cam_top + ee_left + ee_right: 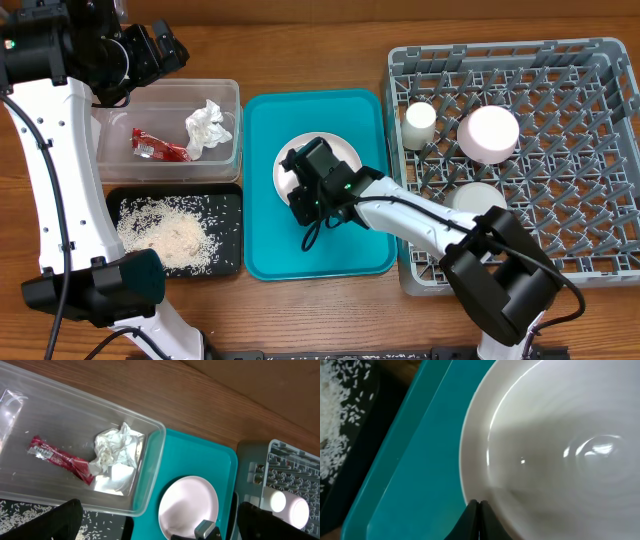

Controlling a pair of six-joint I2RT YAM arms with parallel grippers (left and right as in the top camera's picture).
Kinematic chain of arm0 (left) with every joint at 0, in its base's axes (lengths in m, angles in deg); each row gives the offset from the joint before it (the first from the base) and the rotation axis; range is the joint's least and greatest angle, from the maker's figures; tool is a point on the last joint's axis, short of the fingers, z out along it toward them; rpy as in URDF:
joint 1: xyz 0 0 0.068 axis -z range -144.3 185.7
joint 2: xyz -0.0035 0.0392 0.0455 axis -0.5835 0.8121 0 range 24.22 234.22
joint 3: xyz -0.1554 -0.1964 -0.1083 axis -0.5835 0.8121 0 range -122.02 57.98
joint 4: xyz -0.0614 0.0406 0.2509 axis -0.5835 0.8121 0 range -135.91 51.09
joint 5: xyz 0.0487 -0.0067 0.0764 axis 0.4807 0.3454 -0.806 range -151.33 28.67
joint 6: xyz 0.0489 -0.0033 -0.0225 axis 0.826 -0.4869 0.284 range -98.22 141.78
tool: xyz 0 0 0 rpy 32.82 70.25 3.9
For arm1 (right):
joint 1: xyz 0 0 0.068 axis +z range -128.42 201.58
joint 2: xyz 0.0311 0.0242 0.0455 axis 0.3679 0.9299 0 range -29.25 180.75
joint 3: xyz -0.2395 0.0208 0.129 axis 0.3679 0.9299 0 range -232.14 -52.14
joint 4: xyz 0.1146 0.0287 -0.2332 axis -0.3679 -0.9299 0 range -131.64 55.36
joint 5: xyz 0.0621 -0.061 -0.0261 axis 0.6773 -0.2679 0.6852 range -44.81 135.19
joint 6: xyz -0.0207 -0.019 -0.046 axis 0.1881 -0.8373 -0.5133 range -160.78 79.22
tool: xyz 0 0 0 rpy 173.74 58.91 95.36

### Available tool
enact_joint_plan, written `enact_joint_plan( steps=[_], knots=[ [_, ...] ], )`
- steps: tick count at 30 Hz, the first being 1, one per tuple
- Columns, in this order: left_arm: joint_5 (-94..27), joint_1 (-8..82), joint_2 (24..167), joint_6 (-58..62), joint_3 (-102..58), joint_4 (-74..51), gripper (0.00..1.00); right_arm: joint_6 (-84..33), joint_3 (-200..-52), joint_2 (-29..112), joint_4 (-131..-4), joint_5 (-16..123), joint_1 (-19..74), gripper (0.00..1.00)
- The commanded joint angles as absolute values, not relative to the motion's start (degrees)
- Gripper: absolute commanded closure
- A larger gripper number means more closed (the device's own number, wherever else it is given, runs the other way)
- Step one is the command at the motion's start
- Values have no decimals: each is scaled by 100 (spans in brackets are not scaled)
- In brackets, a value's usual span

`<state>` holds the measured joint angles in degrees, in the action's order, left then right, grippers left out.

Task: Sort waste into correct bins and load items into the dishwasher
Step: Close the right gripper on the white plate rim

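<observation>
A white plate [338,150] lies on the teal tray [265,245]. It also shows in the left wrist view [187,502] and fills the right wrist view [560,450]. My right gripper [297,200] is low over the tray, shut, with its tips [479,503] touching the plate's near rim. My left gripper [160,45] hangs high above the clear bin [228,92], open and empty [160,522]. The clear bin holds a red wrapper [158,148] and a crumpled tissue [207,128]. The grey dishwasher rack [590,250] stands at the right.
A black bin [232,200] with scattered rice [165,235] sits left of the tray. The rack holds a white cup [420,122], an upturned white bowl [488,133] and another white dish [475,195]. The right arm reaches across the tray's lower right.
</observation>
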<state>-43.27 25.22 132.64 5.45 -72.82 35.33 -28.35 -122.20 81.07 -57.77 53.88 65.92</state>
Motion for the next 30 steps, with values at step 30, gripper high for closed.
enact_joint_plan(
  steps=[30],
  knots=[
    [-4266, 2559, 13253, 507, -7361, 3528, 0, -2702, -12196, 8584, -5559, 7978, 6592, 96]
  ],
)
